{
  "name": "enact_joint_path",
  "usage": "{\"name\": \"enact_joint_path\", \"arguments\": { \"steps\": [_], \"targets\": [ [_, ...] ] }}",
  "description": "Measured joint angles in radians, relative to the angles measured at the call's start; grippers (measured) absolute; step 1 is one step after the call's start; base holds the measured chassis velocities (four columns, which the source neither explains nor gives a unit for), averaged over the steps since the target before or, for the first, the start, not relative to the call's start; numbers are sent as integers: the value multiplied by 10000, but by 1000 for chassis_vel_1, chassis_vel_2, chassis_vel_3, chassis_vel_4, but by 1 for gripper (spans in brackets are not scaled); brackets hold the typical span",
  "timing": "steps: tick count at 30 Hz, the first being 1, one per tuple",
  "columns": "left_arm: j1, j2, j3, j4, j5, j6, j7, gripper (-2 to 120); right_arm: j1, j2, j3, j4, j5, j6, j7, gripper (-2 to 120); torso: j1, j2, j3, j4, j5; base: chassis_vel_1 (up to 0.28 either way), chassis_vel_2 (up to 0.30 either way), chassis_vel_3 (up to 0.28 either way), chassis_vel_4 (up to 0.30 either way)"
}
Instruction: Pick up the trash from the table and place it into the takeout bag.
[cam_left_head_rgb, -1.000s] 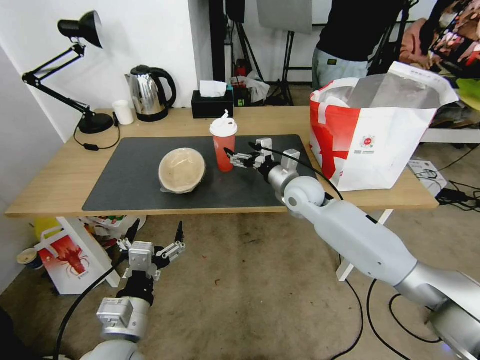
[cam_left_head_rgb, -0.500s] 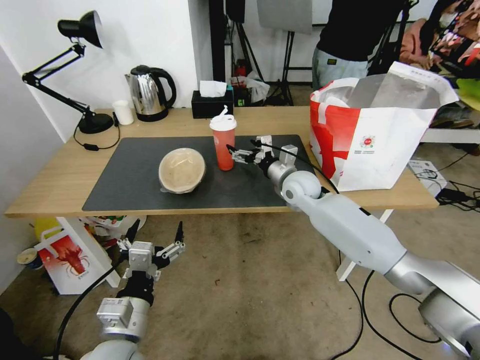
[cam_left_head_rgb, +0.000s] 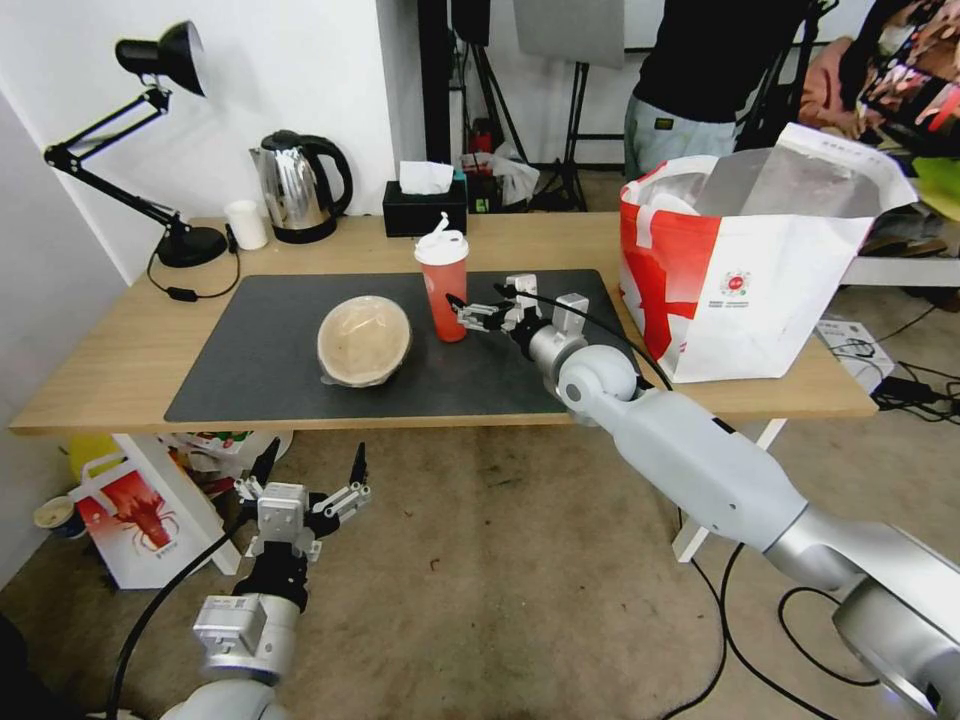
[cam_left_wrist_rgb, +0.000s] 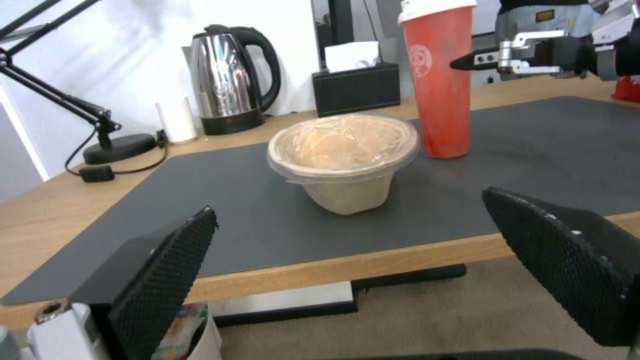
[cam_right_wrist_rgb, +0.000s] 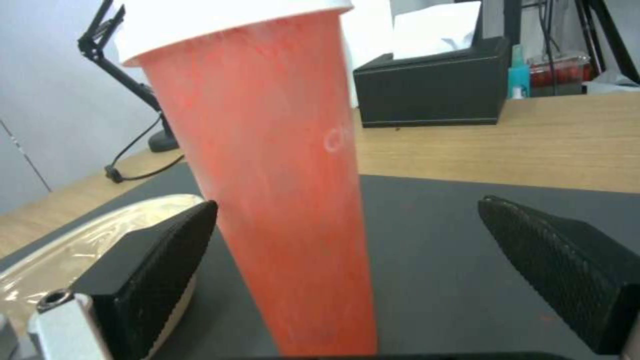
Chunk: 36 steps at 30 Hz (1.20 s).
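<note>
Head view: light-wood table (cam_left_head_rgb: 120, 370), dark mat (cam_left_head_rgb: 260, 370), concrete floor (cam_left_head_rgb: 500, 560).

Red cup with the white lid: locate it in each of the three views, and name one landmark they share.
Head view: the red cup stands on the dark mat, between the beige bowl and the open right gripper.
Left wrist view: red cup behind the bowl.
Right wrist view: red cup close up between the fingers.
Shared landmark: black tissue box.
</note>
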Motion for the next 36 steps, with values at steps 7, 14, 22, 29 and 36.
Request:
{"name": "enact_joint_path", "arguments": {
  "steps": [7, 14, 22, 29, 36],
  "targets": [
    [0, 0, 0, 0, 0, 0, 0, 100, 4, -43, -112, 238, 18, -9, 6, 100, 0, 0, 0, 1, 1, 0, 0, 0, 0],
    [0, 0, 0, 0, 0, 0, 0, 100, 75, -64, -262, 322, 19, -17, 6, 100, -1, 0, 0, 0, 0, 0, 0, 0, 0],
    [0, 0, 0, 0, 0, 0, 0, 100, 255, 61, -518, 191, 18, -23, 6, 100, -1, 0, 0, 1, 1, 0, 0, 0, 0],
    [0, 0, -1, 0, 0, 0, 0, 100, 446, 228, -609, -185, -4, -18, -23, 100, -1, 0, 0, 1, 1, 0, 0, 0, 0],
    [0, 0, 0, 0, 0, 0, 0, 100, 811, 482, -739, -971, -23, 35, -193, 100, -1, 0, 0, 0, 0, 0, 0, 0, 0]
  ]
}}
